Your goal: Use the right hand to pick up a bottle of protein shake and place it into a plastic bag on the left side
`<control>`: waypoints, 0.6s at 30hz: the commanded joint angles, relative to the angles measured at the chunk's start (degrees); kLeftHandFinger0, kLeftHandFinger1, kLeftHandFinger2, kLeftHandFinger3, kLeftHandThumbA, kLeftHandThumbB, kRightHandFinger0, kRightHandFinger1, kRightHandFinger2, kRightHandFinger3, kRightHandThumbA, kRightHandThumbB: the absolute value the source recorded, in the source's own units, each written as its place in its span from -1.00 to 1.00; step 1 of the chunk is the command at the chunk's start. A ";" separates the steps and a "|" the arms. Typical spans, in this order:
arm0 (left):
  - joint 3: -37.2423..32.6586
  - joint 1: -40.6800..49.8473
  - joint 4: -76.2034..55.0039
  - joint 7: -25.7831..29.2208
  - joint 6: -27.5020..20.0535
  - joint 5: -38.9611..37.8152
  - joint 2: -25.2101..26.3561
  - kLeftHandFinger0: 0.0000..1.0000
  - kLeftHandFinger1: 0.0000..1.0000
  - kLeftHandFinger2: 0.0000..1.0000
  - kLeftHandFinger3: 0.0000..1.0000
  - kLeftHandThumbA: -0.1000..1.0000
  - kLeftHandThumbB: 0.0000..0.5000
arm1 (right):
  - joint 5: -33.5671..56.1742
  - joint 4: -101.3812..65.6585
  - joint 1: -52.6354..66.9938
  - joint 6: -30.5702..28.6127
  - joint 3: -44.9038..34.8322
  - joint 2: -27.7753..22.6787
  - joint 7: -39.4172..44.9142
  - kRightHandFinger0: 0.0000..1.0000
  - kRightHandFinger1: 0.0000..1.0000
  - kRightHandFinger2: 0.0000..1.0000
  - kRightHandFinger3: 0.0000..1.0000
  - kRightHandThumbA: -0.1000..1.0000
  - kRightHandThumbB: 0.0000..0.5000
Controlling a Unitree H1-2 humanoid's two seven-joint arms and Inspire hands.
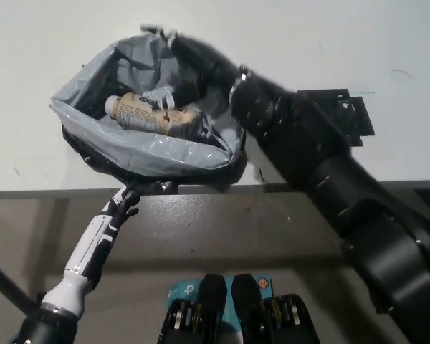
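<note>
1. Where the plastic bag [140, 147] sits open on the white table [50, 43], near its front edge, the protein shake bottle [156, 116] lies on its side inside, white cap twd picture left, tan body w/ dark label.
2. Bottle rests on the bag's dark interior, just behind the grey front rim; nothing is gripping its body.
3. Right hand [183, 68] (black) is over the bag's back rim, blurred; can't tell how far the fingers are spread, or whether they touch the bottle. Seems to hold nothing, but not certain.
4. Right arm runs from lower right up across the table edge, over the bag's right side.
5. Left hand [127, 199] (white) is below the table edge, reaching up to the bag's underside at the front; whether it grips the bag can't be told.
6. Black square mat [347, 115] lies on the table right of the bag, partly hidden by the arm.
</note>
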 commanded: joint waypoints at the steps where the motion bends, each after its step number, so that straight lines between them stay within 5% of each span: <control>1: 0.10 -1.66 -1.04 -0.01 0.43 1.04 0.59 1.00 1.00 1.00 1.00 1.00 -0.15 | 6.81 -15.78 -3.13 -0.53 -6.52 -3.49 3.08 1.00 1.00 1.00 1.00 1.00 1.00; 10: 0.98 -1.46 -0.71 0.82 -0.80 0.54 0.12 1.00 1.00 1.00 1.00 1.00 -0.29 | 20.02 -61.00 3.62 9.64 -20.98 -9.40 2.81 1.00 1.00 1.00 1.00 1.00 0.96; 14: 2.22 -1.91 -0.69 1.55 -0.60 -0.09 0.30 1.00 1.00 1.00 1.00 1.00 -0.32 | 23.55 -77.50 11.92 12.33 -25.19 -13.57 2.37 1.00 1.00 1.00 1.00 1.00 0.79; 18: 2.95 -3.48 0.23 2.20 -1.27 -0.42 0.13 1.00 1.00 1.00 1.00 1.00 -0.37 | 24.96 -88.63 23.16 9.77 -30.11 -18.45 0.51 1.00 1.00 1.00 1.00 1.00 0.68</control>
